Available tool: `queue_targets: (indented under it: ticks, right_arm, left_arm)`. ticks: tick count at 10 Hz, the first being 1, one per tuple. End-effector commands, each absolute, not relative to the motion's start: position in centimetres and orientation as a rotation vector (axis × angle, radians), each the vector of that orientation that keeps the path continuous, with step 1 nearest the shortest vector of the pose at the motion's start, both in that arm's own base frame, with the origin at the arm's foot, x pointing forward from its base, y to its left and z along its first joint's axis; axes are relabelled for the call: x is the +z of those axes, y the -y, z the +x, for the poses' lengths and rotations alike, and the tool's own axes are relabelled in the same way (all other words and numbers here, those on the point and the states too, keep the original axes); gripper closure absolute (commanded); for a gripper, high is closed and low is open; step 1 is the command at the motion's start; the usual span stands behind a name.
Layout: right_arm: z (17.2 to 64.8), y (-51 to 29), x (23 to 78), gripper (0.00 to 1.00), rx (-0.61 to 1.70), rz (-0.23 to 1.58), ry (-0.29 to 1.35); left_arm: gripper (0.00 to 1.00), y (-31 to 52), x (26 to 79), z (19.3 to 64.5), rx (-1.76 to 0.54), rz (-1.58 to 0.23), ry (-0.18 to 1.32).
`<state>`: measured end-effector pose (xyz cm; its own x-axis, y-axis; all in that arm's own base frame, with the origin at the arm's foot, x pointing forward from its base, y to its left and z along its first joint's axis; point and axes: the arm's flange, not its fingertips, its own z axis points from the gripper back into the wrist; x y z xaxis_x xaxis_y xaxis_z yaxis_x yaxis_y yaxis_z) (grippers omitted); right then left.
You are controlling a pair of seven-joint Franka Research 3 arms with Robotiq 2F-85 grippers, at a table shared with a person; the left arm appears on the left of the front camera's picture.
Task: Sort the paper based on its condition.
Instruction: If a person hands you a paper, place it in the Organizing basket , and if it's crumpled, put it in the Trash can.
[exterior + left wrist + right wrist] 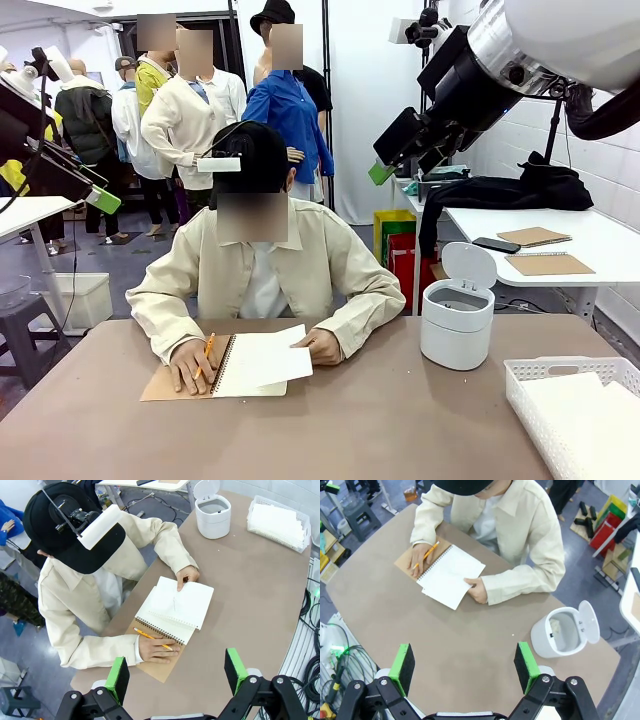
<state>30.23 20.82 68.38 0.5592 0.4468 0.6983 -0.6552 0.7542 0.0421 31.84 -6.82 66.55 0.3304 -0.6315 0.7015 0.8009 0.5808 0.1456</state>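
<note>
With the left gripper (176, 672) and right gripper (464, 666) both hovering wide open and empty, the arms would best wait until the person's hand (322, 348) frees the paper (270, 360) on the far notebook (165, 388).

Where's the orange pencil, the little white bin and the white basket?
orange pencil (152, 639), left wrist view, middle of its shaft.
white bin (456, 330), front view, front of its body.
white basket (568, 363), front view, far rim.
</note>
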Motion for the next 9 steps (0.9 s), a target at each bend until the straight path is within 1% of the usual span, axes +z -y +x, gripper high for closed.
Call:
queue_targets:
  ticks: [1, 9]
  right_arm:
    - [30.21, -20.88, 68.31, 0.00, 0.665, 0.313, 0.724]
    - [30.21, -20.88, 68.31, 0.00, 0.665, 0.313, 0.724]
  left_arm:
    - [0.00, 6.71, 66.63, 31.82, -0.948, -0.246, 0.798]
    - [0.00, 6.71, 66.63, 31.82, -0.948, -0.246, 0.798]
